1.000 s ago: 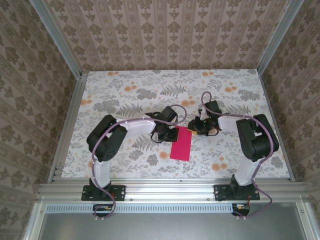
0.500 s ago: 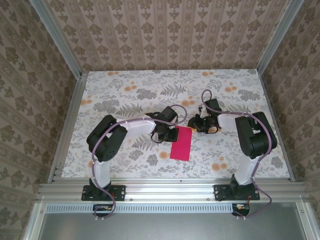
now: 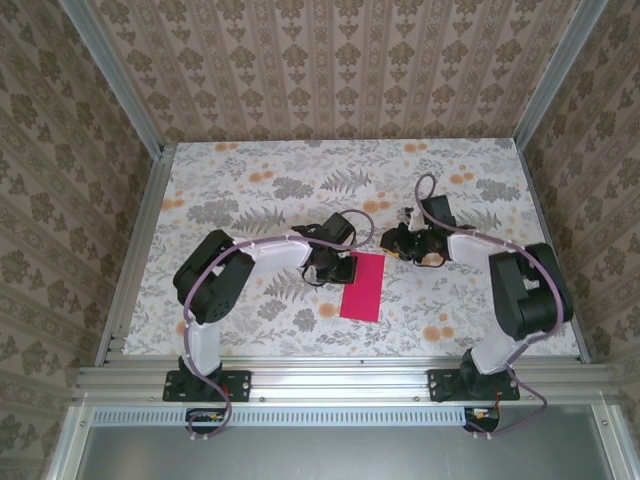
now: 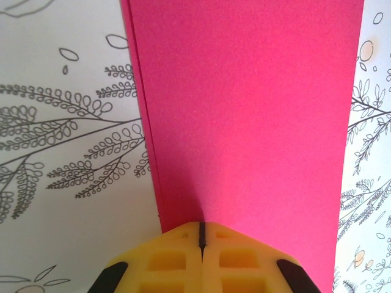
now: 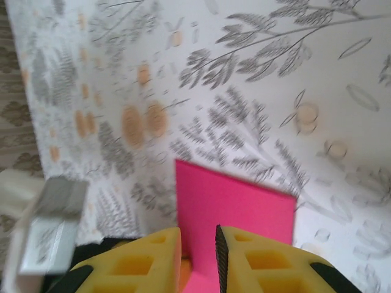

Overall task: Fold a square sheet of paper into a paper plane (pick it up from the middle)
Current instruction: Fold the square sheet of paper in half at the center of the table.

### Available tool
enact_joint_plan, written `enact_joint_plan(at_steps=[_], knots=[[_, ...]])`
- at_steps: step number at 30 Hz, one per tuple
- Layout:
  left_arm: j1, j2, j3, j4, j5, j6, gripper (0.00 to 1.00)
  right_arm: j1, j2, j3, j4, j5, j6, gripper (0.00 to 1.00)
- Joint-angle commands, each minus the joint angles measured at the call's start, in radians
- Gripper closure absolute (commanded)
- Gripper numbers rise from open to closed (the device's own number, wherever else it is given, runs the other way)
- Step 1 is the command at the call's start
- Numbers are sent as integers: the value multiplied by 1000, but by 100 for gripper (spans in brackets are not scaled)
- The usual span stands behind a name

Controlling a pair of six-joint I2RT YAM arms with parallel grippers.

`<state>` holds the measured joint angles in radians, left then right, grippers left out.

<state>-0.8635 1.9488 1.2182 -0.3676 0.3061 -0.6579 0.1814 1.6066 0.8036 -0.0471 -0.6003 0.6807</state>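
Magenta-red, the square sheet of paper (image 3: 363, 287) lies as a narrow rectangle on the floral table (image 3: 250, 200), seen from above. The left gripper (image 3: 341, 268) is at its far left corner, the right gripper (image 3: 398, 243) just beyond its far right corner.

Left wrist: yellow pads (image 4: 177, 259) are pressed together at the sheet's doubled edge; pinching or pressing, I cannot tell.

Right wrist: fingers (image 5: 146, 259) are narrowly parted, holding nothing.

One half-fold looks done; nose and wing folds appear to remain.
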Motion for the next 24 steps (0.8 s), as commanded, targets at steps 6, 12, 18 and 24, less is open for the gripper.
enact_joint_plan(at_steps=[6,12,18,24], knots=[[-12,21,0,-93,-38,18,100,84,-70,-178,96,-67,95,76],[-15,21,0,-92,-40,15,100,150,-25,-237,115,-8,107,76],[-16,19,-2,-95,-41,16,100,150,1,-285,120,10,95,76],[-17,18,2,-96,-41,18,100,171,-177,-315,66,-16,103,76]])
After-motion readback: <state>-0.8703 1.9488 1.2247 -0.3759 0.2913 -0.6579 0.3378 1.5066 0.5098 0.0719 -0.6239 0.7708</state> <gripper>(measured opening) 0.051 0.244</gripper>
